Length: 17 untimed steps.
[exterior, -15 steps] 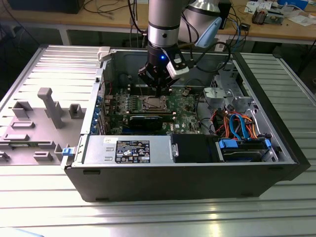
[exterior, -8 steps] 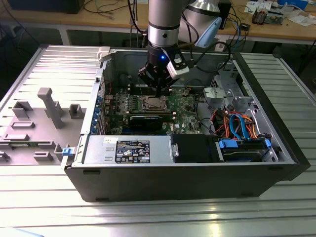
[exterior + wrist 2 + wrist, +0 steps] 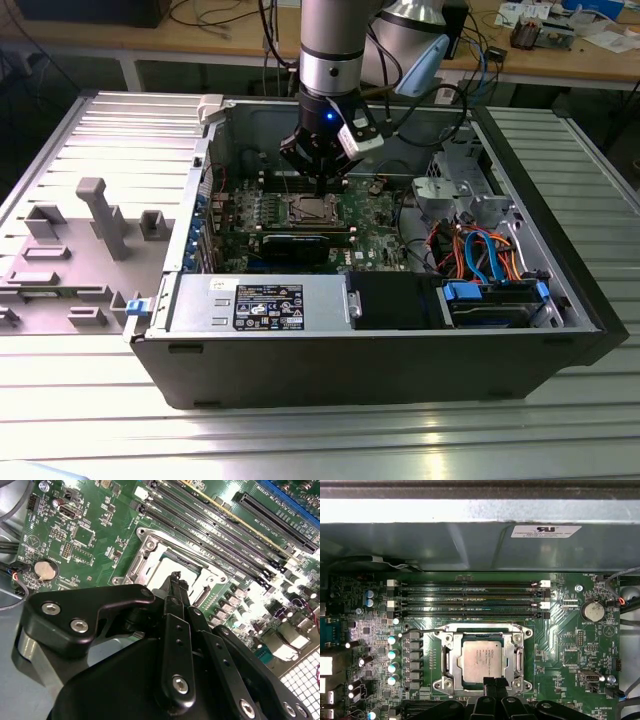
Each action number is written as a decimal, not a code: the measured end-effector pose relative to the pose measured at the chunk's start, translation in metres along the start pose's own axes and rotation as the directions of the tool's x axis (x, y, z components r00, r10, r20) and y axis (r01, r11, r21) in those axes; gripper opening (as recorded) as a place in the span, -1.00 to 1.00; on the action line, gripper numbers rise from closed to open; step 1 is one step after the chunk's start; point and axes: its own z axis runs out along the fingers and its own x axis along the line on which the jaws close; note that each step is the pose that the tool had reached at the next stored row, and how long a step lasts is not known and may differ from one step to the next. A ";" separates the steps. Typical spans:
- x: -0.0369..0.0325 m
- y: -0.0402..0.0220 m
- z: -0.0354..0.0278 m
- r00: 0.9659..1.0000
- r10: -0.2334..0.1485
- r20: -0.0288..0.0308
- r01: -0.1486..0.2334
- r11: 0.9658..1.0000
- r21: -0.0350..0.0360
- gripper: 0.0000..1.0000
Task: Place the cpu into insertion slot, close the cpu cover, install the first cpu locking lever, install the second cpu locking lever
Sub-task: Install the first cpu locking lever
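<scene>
The cpu (image 3: 485, 657) lies flat in the insertion slot (image 3: 442, 685) on the green motherboard, its pale metal face up. Down around it lies the cpu cover (image 3: 451, 655), a silvery frame. Thin silvery levers run along two opposite sides of the slot. My gripper (image 3: 495, 682) hovers just above the edge of the slot, fingers together with nothing between them. In the second wrist view the black fingers (image 3: 176, 630) taper to a point over the cpu (image 3: 167, 565). The exterior view has the gripper (image 3: 322, 186) directly over the slot (image 3: 312, 210) inside the open case.
Long black memory slots (image 3: 470, 600) and a coin battery (image 3: 594, 611) flank the socket. A black expansion card (image 3: 295, 243), a grey power supply (image 3: 260, 300) and a drive cage with blue and orange cables (image 3: 480, 250) crowd the case. Grey fixtures (image 3: 100, 215) stand outside.
</scene>
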 end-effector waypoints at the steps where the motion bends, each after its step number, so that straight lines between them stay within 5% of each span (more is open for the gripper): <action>1: 0.0000 0.0000 0.0000 1.000 -0.001 0.000 0.001 1.000 0.000 -0.79; 17: 0.0000 0.0000 0.0000 1.000 -0.024 0.001 0.024 1.000 0.000 -0.79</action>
